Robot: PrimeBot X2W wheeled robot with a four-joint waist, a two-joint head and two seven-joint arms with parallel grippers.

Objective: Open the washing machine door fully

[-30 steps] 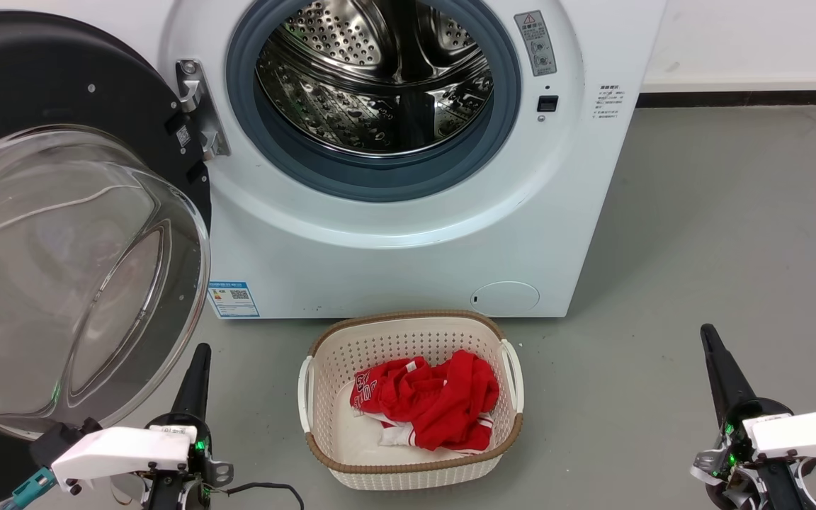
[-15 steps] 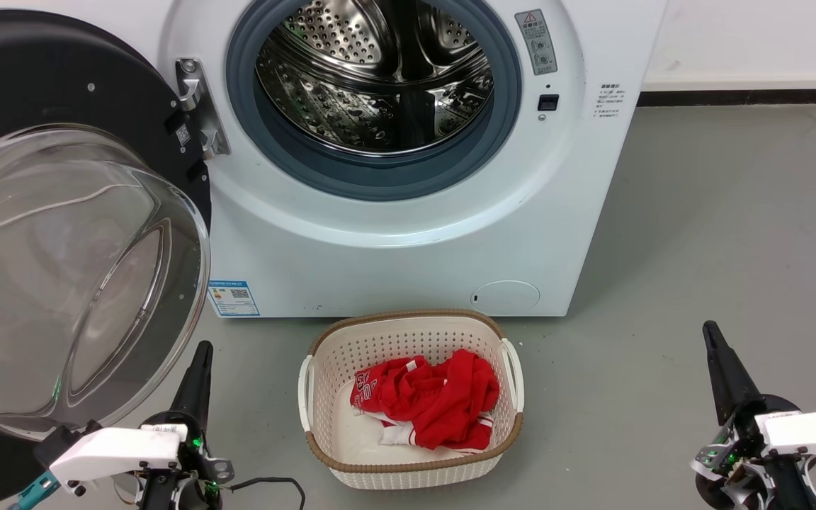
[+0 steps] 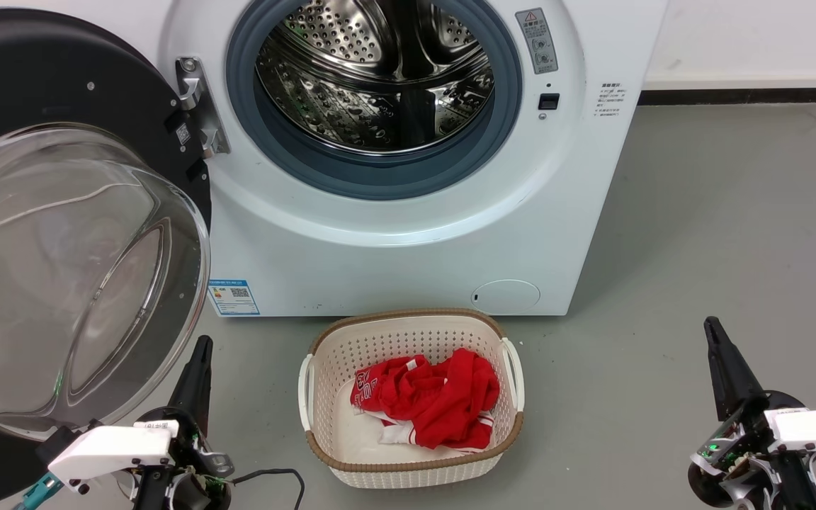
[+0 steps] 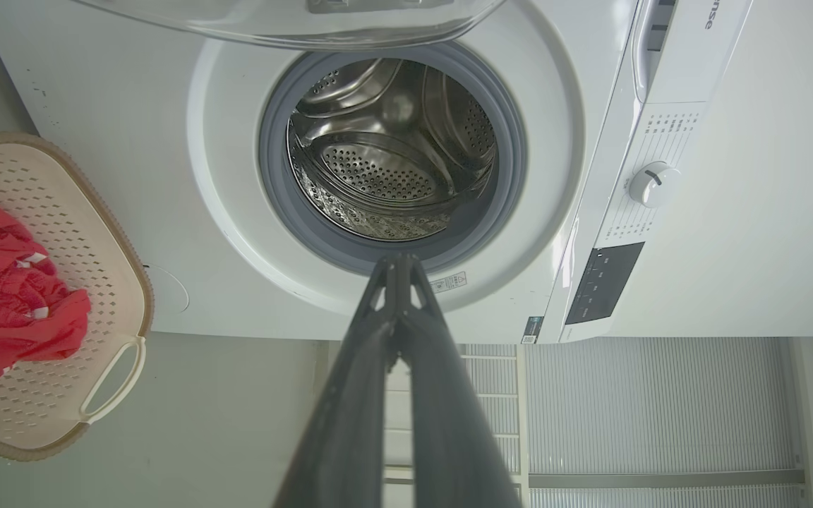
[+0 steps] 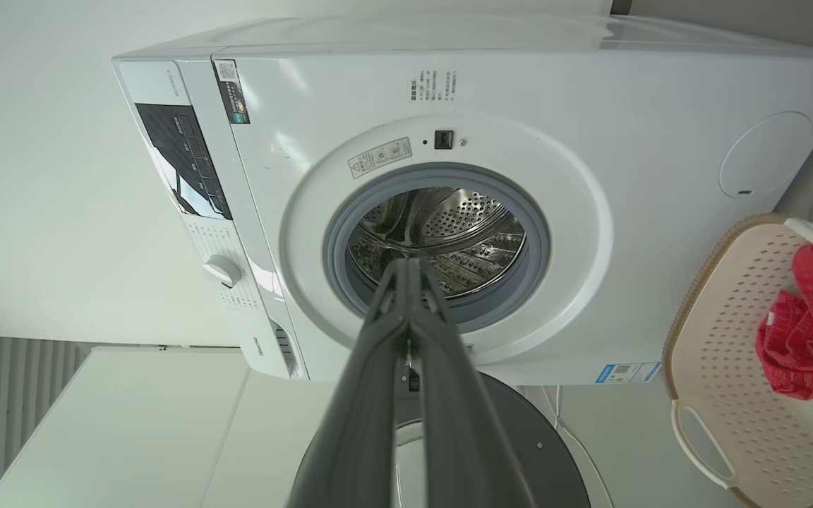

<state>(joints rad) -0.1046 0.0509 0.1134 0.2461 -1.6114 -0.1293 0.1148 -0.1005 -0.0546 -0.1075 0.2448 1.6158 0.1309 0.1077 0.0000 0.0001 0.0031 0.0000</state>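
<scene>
The white washing machine [image 3: 408,241] faces me with its steel drum [image 3: 380,78] exposed. The washing machine door [image 3: 40,78], a black disc with a clear glass bowl [image 3: 61,283], is swung wide open to the left on its hinge [image 3: 195,106]. My left gripper [image 3: 202,343] is shut and empty, in the air just right of the bowl's rim, apart from it. Shut and empty too, my right gripper [image 3: 712,326] is at the lower right, far from the machine. The left wrist view has shut fingertips [image 4: 397,261] before the drum opening; the right wrist view has shut fingertips [image 5: 410,264] and the door [image 5: 533,437].
A cream perforated basket [image 3: 408,314] holding a red garment [image 3: 436,400] stands on the grey floor in front of the machine, between my two grippers. A black cable [image 3: 273,476] trails by the left arm. The white wall and baseboard [image 3: 734,88] run behind at the right.
Both grippers have drifted only slightly, the right one a little to the right. The door, the basket and the garment have not moved.
</scene>
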